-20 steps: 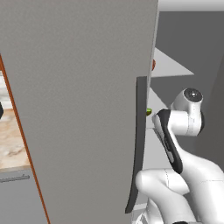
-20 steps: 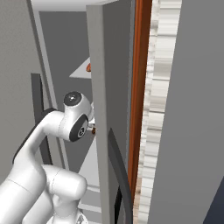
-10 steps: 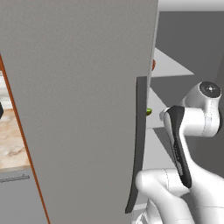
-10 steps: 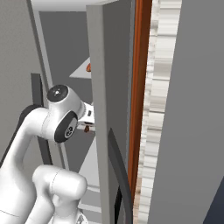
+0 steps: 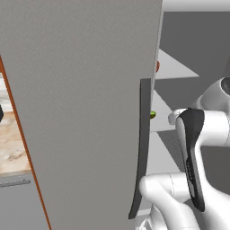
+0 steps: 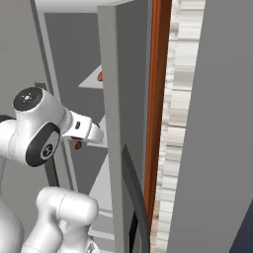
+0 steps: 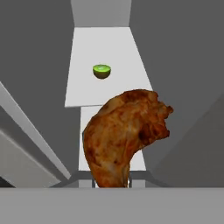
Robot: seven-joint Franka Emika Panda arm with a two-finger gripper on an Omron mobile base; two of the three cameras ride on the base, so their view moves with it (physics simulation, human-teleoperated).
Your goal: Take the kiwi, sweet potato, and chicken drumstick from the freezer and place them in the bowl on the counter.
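Hand view: I've got the chicken drumstick (image 7: 127, 135) right in front of the camera. Long axis runs near vertical in frame, slightly tilted: narrow bone end down at the bottom edge, fat meaty end up and bulging to the upper right. Surface is roasted brown-orange, glossy and mottled, with darker creases on the right lobe.

The fingertips themselves are hidden behind the meat, so I can't see the pads. The drumstick's narrow end sits exactly where the claw's tips belong, and the claw is nearly closed, so I read it as clamped on the drumstick's lower end. Meat hangs clear of the pale grey shelf (image 7: 113, 48) behind it, not resting on it.

Kiwi (image 7: 101, 71) is a halved one, bright green cut face up, brown skin below, sitting on that shelf further in, above and left of the drumstick in frame, well apart from it.

Left base view: freezer door (image 5: 81, 103) stands open, flat matte grey, dark vertical handle (image 5: 143, 148) on its edge. A green speck, the kiwi (image 5: 153, 114), peeks just past the handle. Arm reaches into the freezer behind the door.

Right base view: the wrist is in plain view left of the door edge (image 6: 111, 123); an orange-brown bit (image 6: 77, 145) shows just below the wrist, too small to identify.

Beige counter (image 5: 13, 148) is visible at far left of the left base view.
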